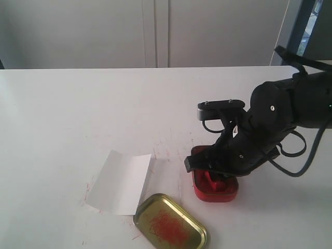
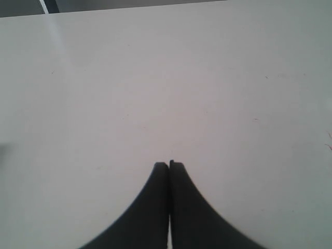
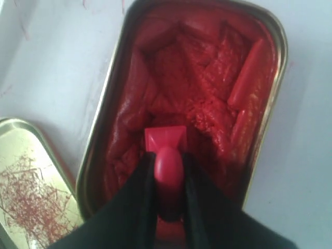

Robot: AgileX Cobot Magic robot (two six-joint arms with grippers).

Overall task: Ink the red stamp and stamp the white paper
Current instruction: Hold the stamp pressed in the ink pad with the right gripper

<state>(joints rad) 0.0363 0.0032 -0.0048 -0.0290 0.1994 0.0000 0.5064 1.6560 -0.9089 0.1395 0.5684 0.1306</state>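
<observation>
1. The right tool (image 3: 169,174) has its two black fingers pinched on the short handle of the red stamp (image 3: 166,150). It's only closed as far as the handle allows. The stamp's square base is pushed down into the ink paste (image 3: 207,67) inside the open red tin (image 1: 217,196).
2. The stamp is a tiny block of hard plastic, so I'd guess it weighs next to nothing and won't flex. The handle looks rounded and glossy, so it could twist or slip in a pinch grip. It's the only sensible place to hold, though, since the base face has to stay clear for the ink.
3. The paste is thick, lumpy and creased like kneaded clay, and it looks properly sticky. My guess is it tugs at the stamp on the way out, and a small tin like that might try to come up with it.
4. The white paper (image 1: 122,181) lies flat on the counter (image 1: 78,114) near the tin. It's a thin slip with a fold crease across it. I can't see anything pinning it down, so it could slide or cling to a tacky stamp.
5. The gold lid (image 1: 150,210) is shiny metal with rounded corners and red scribbly smears inside. It sits right at the paper's near corner, and I can't tell if they overlap.
6. The left tool (image 2: 169,165) has its fingers pressed together with nothing in them, over bare counter.
</observation>
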